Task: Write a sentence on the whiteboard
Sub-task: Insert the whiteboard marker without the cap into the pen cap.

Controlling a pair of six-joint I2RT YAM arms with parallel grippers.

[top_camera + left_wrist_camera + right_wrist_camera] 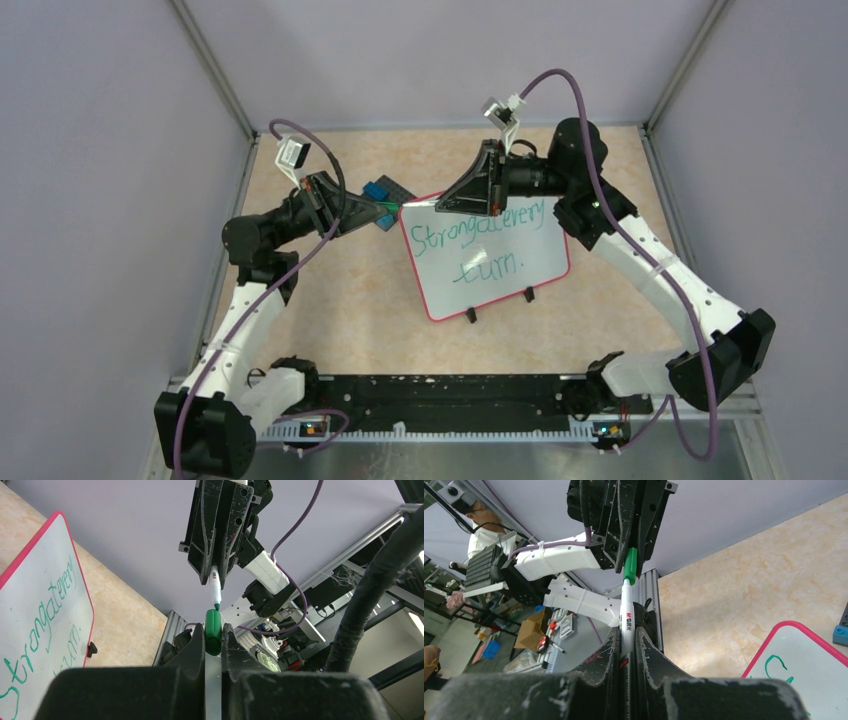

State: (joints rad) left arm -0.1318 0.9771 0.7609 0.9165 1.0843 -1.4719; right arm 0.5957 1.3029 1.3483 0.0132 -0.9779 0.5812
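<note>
I see the tan table with the whiteboard just right of centre, skewed, two lines of green handwriting across it and small black feet on its near edge. Both arms reach in over its far left corner, tips facing each other. My right gripper is clamped on the white barrel of a marker. My left gripper is closed around the green cap. The marker's tip meets the mouth of the cap. A small dark plate with blue blocks lies just left of the board's far corner.
</note>
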